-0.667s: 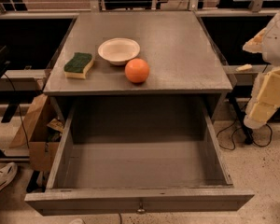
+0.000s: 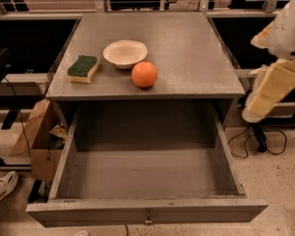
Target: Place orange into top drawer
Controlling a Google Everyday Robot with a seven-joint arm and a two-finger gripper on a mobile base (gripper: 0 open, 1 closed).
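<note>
The orange (image 2: pixel 144 74) is a smooth, round ball with a soft shine, and it sits on the grey tabletop (image 2: pixel 196 48) near the front edge, a little left of the middle. Just behind it to the left is a shallow, cream bowl (image 2: pixel 125 53), round and matt; the two are very near, but I cannot tell if they touch. Further left lies a rectangular sponge (image 2: pixel 83 68), with a rough dark green top and a yellow body under it. The tabletop looks like dull, brushed metal with a fine grain. Under it the top drawer (image 2: pixel 147 176) is pulled out wide, a deep grey box with flat walls and a bare floor, and a small knob (image 2: pixel 148 221) is in the middle of its flat front panel. The gripper (image 2: pixel 258 104) hangs at the right side of the cabinet, away from the orange, with pale cream, blocky shapes below a white rounded part; whether it is spread or pressed together I cannot tell. A brown cardboard box (image 2: pixel 37 136) stands on the floor at the left.
</note>
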